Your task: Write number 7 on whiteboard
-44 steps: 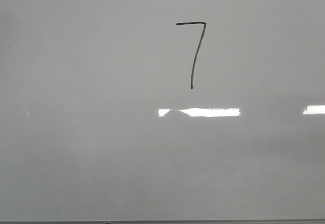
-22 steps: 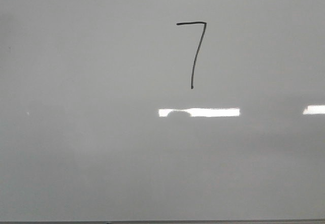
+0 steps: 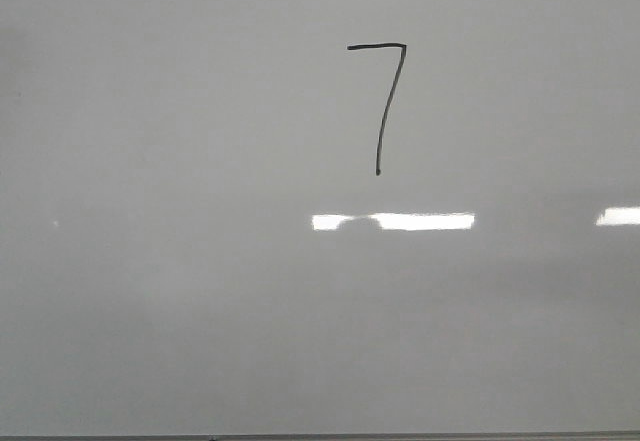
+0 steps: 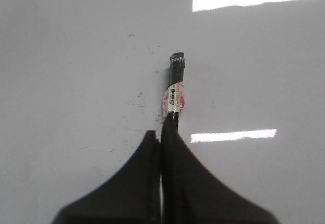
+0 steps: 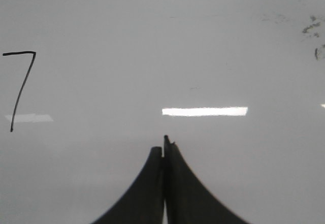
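A thin black number 7 (image 3: 380,101) is drawn on the glossy pale whiteboard (image 3: 180,261), upper middle in the front view. It also shows at the edge of the right wrist view (image 5: 20,87). No gripper shows in the front view. My left gripper (image 4: 161,137) is shut and empty near a black marker (image 4: 175,89) with a white and red label, its black end pointing away over the board (image 4: 76,56). My right gripper (image 5: 163,148) is shut and empty above the board (image 5: 228,56), apart from the 7.
Bright rectangular glare patches (image 3: 420,222) lie on the board. The board's thin dark frame edge (image 3: 320,437) runs along the near side. Faint dark smudges (image 4: 137,99) mark the board near the marker, and more smudges (image 5: 311,28) show in the right wrist view.
The 7 and the board have not moved. Only the dark shape across the glare patch below the 7 has shifted slightly.
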